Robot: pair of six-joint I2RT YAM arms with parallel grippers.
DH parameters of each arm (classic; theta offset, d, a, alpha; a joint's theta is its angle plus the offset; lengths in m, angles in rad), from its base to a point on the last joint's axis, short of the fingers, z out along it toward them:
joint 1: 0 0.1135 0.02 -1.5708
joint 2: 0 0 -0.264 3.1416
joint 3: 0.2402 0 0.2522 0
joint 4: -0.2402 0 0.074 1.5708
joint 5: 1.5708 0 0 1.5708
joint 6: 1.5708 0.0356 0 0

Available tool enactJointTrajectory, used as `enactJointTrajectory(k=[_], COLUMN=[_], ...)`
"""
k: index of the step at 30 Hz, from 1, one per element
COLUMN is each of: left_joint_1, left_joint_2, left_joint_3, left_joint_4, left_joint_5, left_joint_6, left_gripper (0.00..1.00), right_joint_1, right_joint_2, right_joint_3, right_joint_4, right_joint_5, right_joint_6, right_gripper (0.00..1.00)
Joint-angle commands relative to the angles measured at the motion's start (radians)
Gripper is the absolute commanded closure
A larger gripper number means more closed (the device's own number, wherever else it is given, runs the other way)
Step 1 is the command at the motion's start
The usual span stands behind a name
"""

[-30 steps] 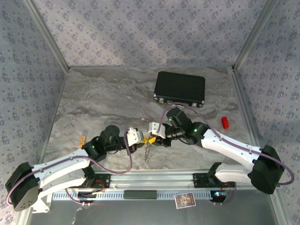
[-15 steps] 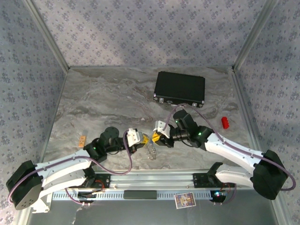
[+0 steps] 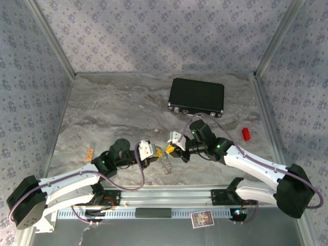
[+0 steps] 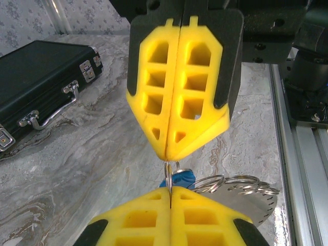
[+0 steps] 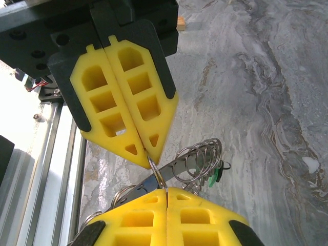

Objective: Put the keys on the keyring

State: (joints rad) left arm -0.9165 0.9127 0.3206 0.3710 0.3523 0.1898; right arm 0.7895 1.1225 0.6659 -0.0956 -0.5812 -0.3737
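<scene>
Tip to tip above the near middle of the marble-patterned table (image 3: pixel 113 113), the left gripper (image 3: pixel 157 154) and the right gripper (image 3: pixel 172 150) each have their jaws pressed together on a thin wire loop of the keyring (image 3: pixel 165 164). The rest of the keyring, a bunch of silver coils, hangs just below and toward the near rail. From the left wrist, the loop runs straight up from the seam of that arm's own yellow fingers (image 4: pixel 138 219) into the point of the right gripper's pads. The blue-headed key (image 4: pixel 183 178) lies just behind it against the coils, which spread to the right over a flat toothed metal piece (image 4: pixel 246 201). From the right wrist, the same loop bridges both pinched tips, with the green-headed key (image 5: pixel 211 177) tucked under the fanned coils. Whether the bunch touches the tabletop cannot be told. A closed black case (image 3: pixel 197 96) sits well back, and a small red object (image 3: pixel 246 134) lies near the right edge.
</scene>
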Motion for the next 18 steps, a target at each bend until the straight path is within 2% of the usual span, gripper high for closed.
enactJointTrajectory(k=[1, 5, 8, 10, 18], left_joint_1=[-0.004, -0.003, -0.003, -0.002, -0.003], left_joint_2=[-0.008, -0.004, -0.006, -0.005, -0.008], left_joint_3=[0.010, 0.007, 0.004, 0.003, 0.006], left_joint_4=[0.082, 0.080, 0.078, 0.078, 0.073], left_joint_5=[0.040, 0.037, 0.037, 0.038, 0.047], left_joint_6=[-0.003, -0.001, -0.001, -0.003, -0.004], left_gripper=[1.00, 1.00, 1.00, 1.00, 1.00], right_joint_1=[-0.004, -0.003, -0.004, -0.004, 0.002], right_joint_2=[0.037, 0.041, 0.010, -0.012, -0.020], right_joint_3=[-0.017, -0.023, -0.034, -0.044, -0.042], right_joint_4=[0.010, 0.029, 0.039, 0.047, 0.080], right_joint_5=[-0.018, -0.034, -0.028, -0.035, -0.050], right_joint_6=[-0.009, 0.002, 0.000, -0.009, -0.018], right_gripper=[1.00, 1.00, 0.81, 0.74, 0.70])
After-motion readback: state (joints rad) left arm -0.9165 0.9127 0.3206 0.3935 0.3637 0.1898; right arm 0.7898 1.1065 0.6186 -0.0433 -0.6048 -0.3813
